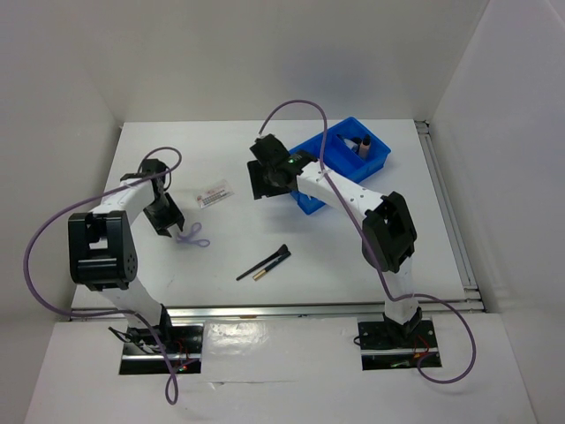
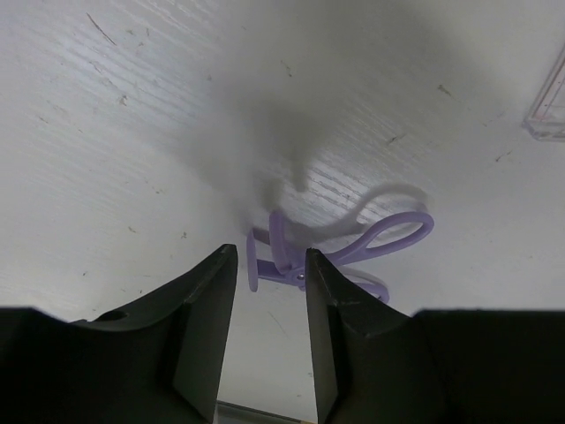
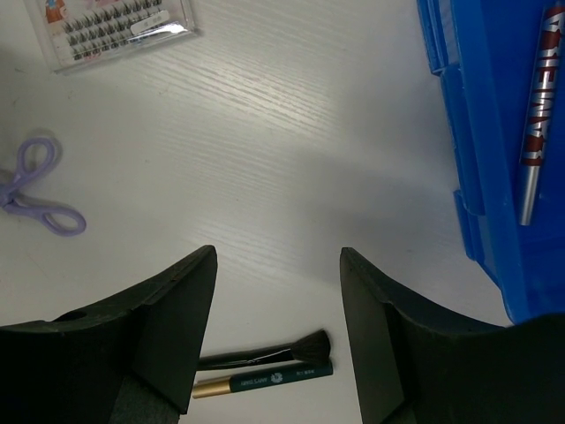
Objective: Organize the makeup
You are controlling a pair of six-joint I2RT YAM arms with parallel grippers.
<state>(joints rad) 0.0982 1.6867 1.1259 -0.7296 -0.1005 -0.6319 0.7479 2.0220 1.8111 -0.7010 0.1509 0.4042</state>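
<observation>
Your left tool (image 2: 269,265) has its fingers apart. The pivot end of the lilac eyelash curler lies between the tips, flat on the surface (image 2: 132,132). One finger looks to touch it and the other shows a sliver of gap, so nothing is clamped. The loops run off toward 2 o'clock in that wrist view.

Your right tool (image 3: 278,265) hangs with its fingers wide apart and nothing between them.

The count is two tools and one eyelash curler. There is one white card (image 3: 115,26) of lashes, one black brush (image 3: 265,353) and one teal gold-tipped stick (image 3: 265,380). One red-printed pencil (image 3: 538,115) lies inside the one blue tray (image 3: 477,132).

From the right wrist, the card, pencil and tray are all cut off at the frame edge. From above, your right arm covers part of the tray. A dark-capped item in its far compartment is too small to name.

From above, the card lies at 2 o'clock from the left tool, near it but apart. Brush and stick lie side by side at 6 o'clock from the right tool. The tray sits at 3 o'clock.
</observation>
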